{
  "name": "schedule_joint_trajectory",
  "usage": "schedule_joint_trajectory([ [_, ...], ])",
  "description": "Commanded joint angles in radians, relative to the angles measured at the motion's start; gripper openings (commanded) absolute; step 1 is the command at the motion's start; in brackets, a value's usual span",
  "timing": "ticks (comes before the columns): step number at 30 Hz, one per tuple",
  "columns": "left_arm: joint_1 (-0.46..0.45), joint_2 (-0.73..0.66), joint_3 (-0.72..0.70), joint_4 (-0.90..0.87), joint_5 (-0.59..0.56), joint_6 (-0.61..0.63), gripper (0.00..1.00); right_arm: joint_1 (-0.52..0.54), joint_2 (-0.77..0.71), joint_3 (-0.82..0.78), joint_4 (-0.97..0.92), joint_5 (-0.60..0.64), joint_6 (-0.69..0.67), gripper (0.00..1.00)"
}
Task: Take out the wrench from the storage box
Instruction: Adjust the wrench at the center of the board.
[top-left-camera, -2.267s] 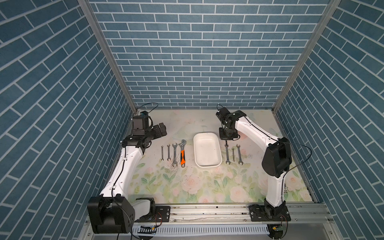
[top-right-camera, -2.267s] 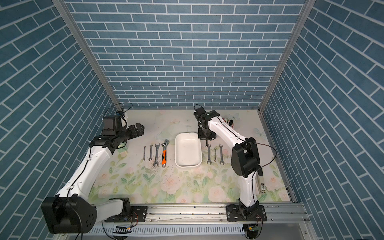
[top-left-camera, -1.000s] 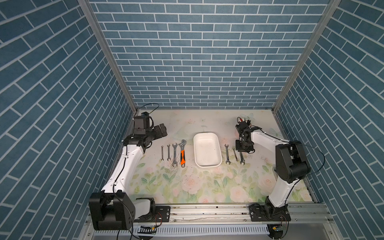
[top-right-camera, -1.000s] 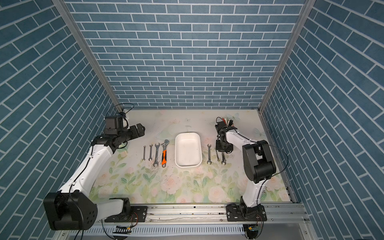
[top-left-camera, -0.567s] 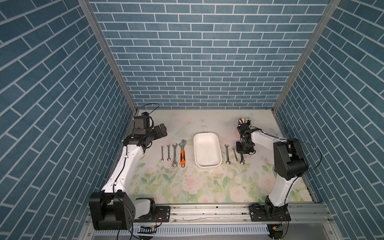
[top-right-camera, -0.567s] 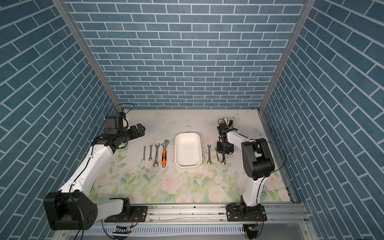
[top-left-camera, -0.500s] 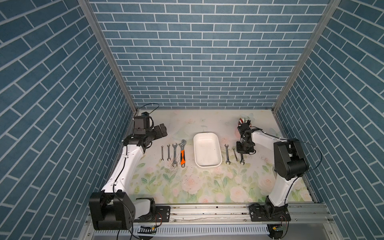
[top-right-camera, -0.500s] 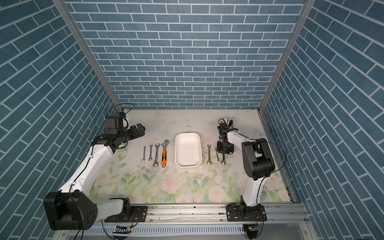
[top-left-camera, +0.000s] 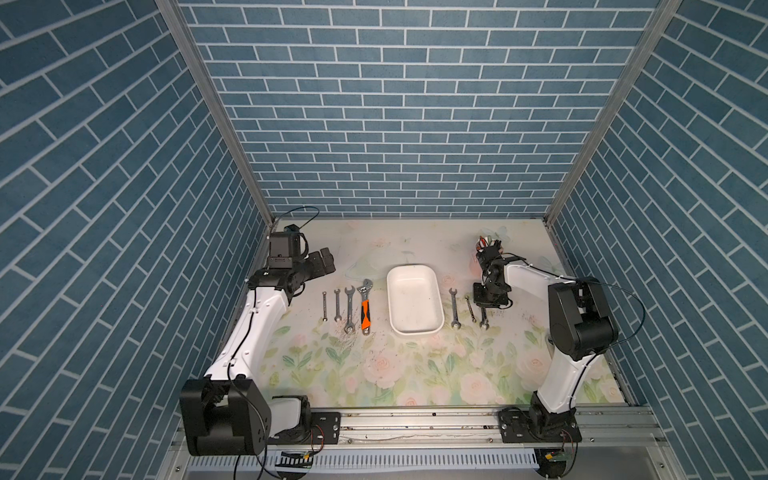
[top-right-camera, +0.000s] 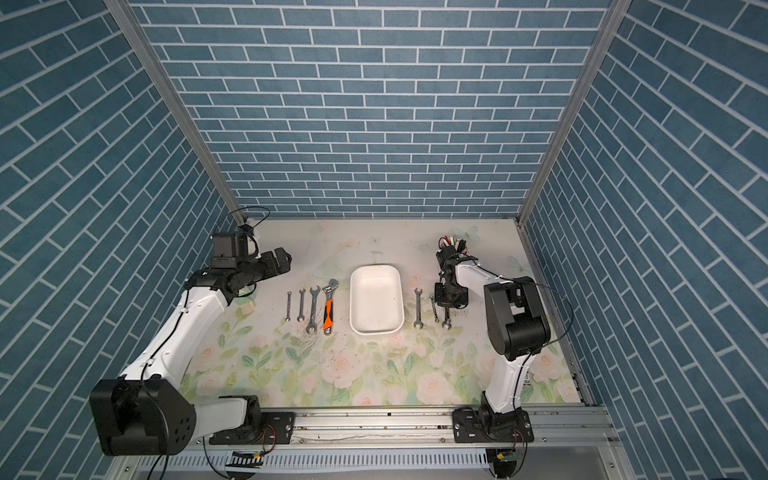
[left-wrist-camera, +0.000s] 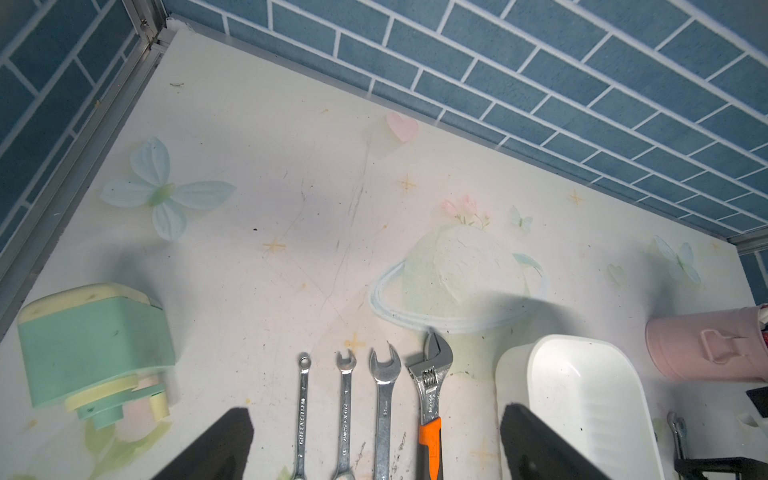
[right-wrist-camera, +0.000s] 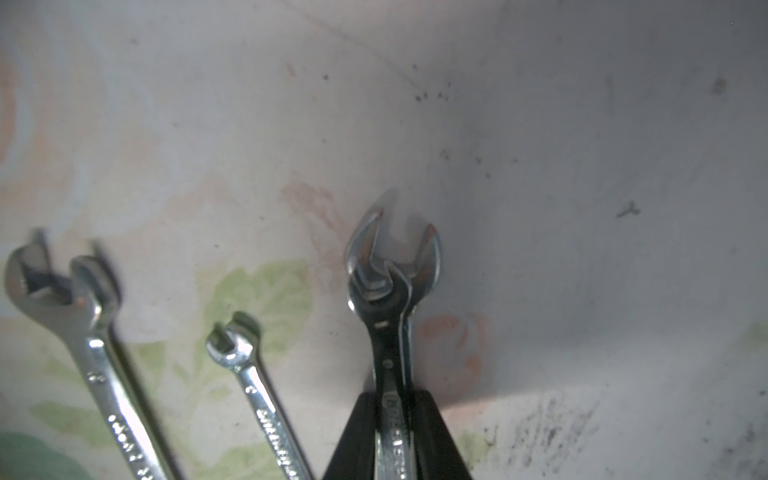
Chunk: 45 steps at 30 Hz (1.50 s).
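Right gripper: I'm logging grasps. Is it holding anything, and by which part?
Yes: the right gripper is shut on a wrench, its fingers pinching the flat shank a short way behind the open-end head.

White storage box (top-left-camera: 413, 299); floral (pastel) table (top-left-camera: 415, 374)

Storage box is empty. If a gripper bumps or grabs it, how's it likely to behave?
Probably light: the storage box looks like thin white plastic with nothing in it, so a bump would likely slide it on the floral mat. Tipping seems unlikely: it is shallow and wide. The smooth rounded rim may slip in a pinch.
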Motion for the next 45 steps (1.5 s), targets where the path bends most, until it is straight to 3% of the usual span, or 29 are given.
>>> schedule_joint_trajectory([
  [1,0.007,0.005,-0.006,0.006,0.010,-0.002,0.99,-0.004,-0.036,-0.012,-0.017,-0.012,-0.002,0.17],
  [13,0.007,0.008,-0.006,0.006,0.013,-0.003,0.99,-0.007,-0.084,-0.014,-0.026,-0.029,0.001,0.06],
  [24,0.007,0.007,-0.008,0.005,0.014,-0.004,0.99,-0.020,-0.048,-0.053,0.011,-0.037,-0.010,0.09],
  [29,0.007,0.008,-0.009,0.004,0.016,-0.004,0.99,-0.030,-0.055,-0.057,0.008,-0.037,-0.016,0.23],
  [32,0.007,0.006,-0.009,0.005,0.015,-0.003,0.99,-0.038,-0.077,-0.064,0.004,-0.034,-0.017,0.25],
  [38,0.007,0.008,-0.011,0.005,0.019,-0.005,0.99,-0.057,-0.103,-0.085,0.011,-0.042,-0.015,0.13],
  [45,0.007,0.005,-0.013,0.007,0.019,-0.005,0.99,-0.067,-0.103,-0.108,0.026,-0.058,-0.015,0.09],
])
